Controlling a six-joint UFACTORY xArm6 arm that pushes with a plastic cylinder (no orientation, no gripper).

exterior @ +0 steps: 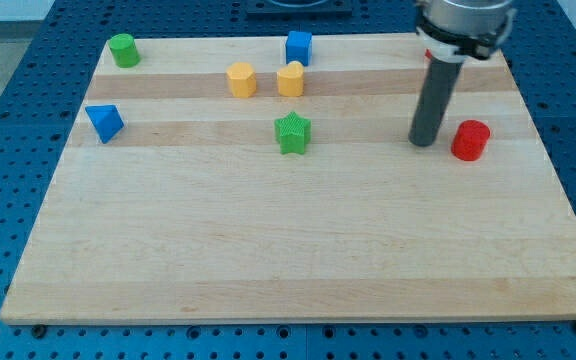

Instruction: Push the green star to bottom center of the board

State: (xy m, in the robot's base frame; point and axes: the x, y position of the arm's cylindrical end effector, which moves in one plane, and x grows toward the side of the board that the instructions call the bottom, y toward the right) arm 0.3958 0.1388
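The green star (292, 132) lies on the wooden board (288, 250), a little above the board's middle. My tip (425, 142) is far to the star's right, at about the same height in the view. It stands just left of the red cylinder (471, 140), with a small gap between them.
A yellow hexagonal block (241, 79) and a yellow heart-like block (290, 78) sit above the star. A blue cube (298, 46) is at the view's top centre. A green cylinder (123, 49) is at top left. A blue triangular block (104, 122) is at the left.
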